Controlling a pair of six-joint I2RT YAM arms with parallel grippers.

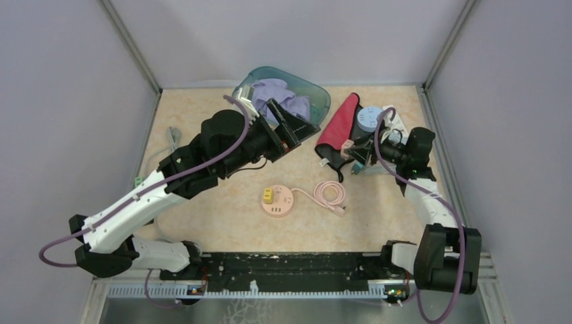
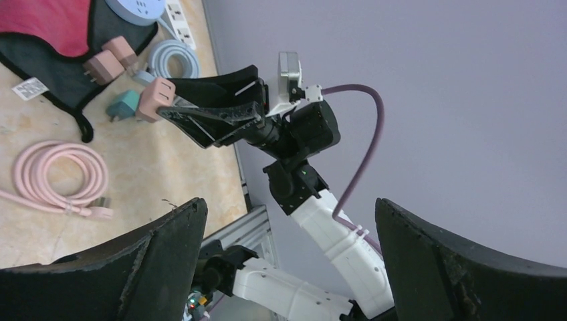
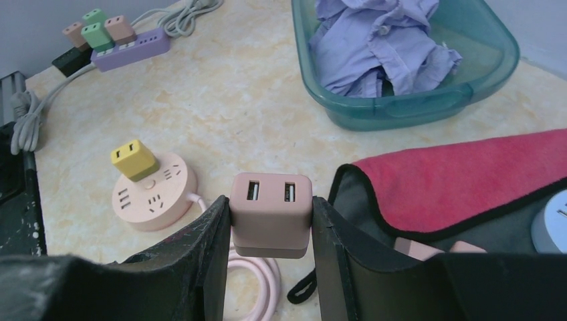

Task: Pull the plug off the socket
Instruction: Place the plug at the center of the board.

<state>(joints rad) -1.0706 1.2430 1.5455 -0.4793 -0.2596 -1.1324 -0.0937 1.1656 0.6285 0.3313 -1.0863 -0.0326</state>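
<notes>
The left arm (image 1: 135, 209) stretches from the near-left corner diagonally toward the far middle. Its left pincer (image 1: 295, 121) is raised beside the near edge of the teal basin (image 1: 322, 94), with its jaws spread wide on nothing. The right arm (image 1: 432, 202) is folded at the elbow, its wrist turned leftward over the near end of the red-and-black cloth (image 1: 340, 121). The right pincer (image 1: 359, 155) is clamped on one pink plug (image 3: 271, 217), a finger on each side.

There are two arms and two plugs in play – the pink one held, and one yellow plug (image 3: 134, 159) seated in the single round pink socket (image 3: 154, 194). One coiled pink cable (image 1: 329, 194) lies beside the socket.

The pink plug is held above the counter (image 1: 222, 216), apart from the socket. Its face with two USB ports (image 3: 254, 192) looks back toward the wrist. The block is nearly cubic, so no long axis can be told. The yellow plug stands upright out of the socket, which lies flat.
</notes>
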